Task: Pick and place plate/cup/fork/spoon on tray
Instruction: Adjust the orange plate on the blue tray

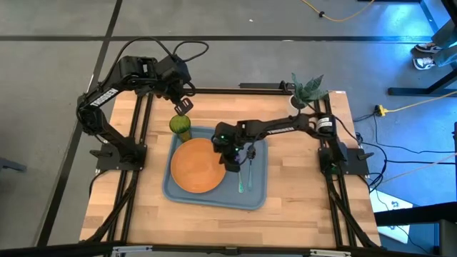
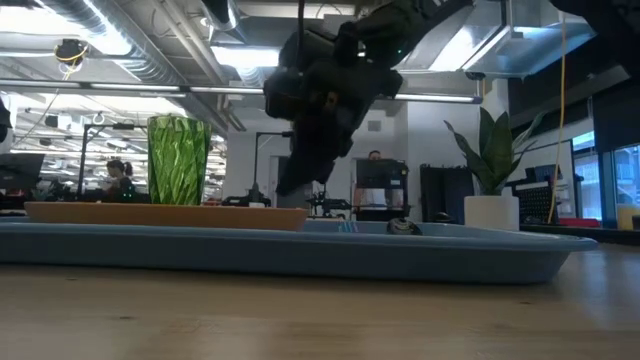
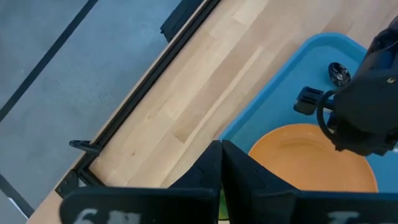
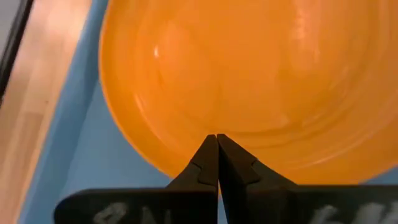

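An orange plate (image 1: pixel 196 165) lies flat on the left part of a blue-grey tray (image 1: pixel 251 196) at the middle of the wooden bench (image 1: pixel 300 214). A teal-handled spoon (image 1: pixel 240 179) lies on the tray just right of the plate, long axis running front to back; the fork cannot be clearly made out. A green cup (image 1: pixel 180 126) stands on the tray's back left corner. The right gripper (image 1: pixel 233 161) hovers over the plate's right edge, jaws together and empty, nearest the spoon. The left gripper (image 1: pixel 184 107) waits behind the cup, jaws together.
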You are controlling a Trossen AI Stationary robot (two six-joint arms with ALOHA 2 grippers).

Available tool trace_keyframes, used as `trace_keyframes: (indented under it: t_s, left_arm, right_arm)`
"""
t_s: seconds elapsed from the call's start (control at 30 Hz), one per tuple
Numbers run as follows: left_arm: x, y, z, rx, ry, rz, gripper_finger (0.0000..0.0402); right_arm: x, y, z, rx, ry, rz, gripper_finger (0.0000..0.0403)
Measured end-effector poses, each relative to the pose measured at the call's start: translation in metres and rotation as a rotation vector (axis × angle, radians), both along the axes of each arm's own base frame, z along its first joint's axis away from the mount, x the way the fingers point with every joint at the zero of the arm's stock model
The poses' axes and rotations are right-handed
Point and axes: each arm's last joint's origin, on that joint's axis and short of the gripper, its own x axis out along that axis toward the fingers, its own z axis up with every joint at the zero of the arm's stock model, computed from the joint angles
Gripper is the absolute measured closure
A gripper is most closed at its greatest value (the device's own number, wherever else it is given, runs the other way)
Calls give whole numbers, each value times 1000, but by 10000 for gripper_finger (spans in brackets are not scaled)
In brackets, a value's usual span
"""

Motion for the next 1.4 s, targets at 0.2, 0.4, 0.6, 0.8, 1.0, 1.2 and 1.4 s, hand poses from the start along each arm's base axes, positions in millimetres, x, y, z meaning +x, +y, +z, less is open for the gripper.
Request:
trace_keyframes:
  t_s: [0.2,0.4,0.6,0.8,1.0,1.2,1.4]
  left_arm:
    - [0,0,0,-2,-1,0,401]
    - [0,0,0,-12,-10,19,401]
    - [0,0,0,-12,-10,18,401]
    - [0,0,0,-12,-11,18,401]
    - [0,0,0,-12,-11,18,401]
    - [0,0,0,-12,-11,18,401]
    - [0,0,0,-12,-11,18,401]
  right_arm:
    - [2,1,-6,-11,11,-15,402]
    - [-1,1,-7,-16,39,-19,402]
    - [-2,1,-16,-21,76,-7,402]
    - [-3,0,-19,-46,103,-18,403]
    - [-10,0,-19,-47,169,-21,403]
    - [-18,-1,-22,-43,259,-19,402]
    - [-21,-2,-16,-66,303,4,402]
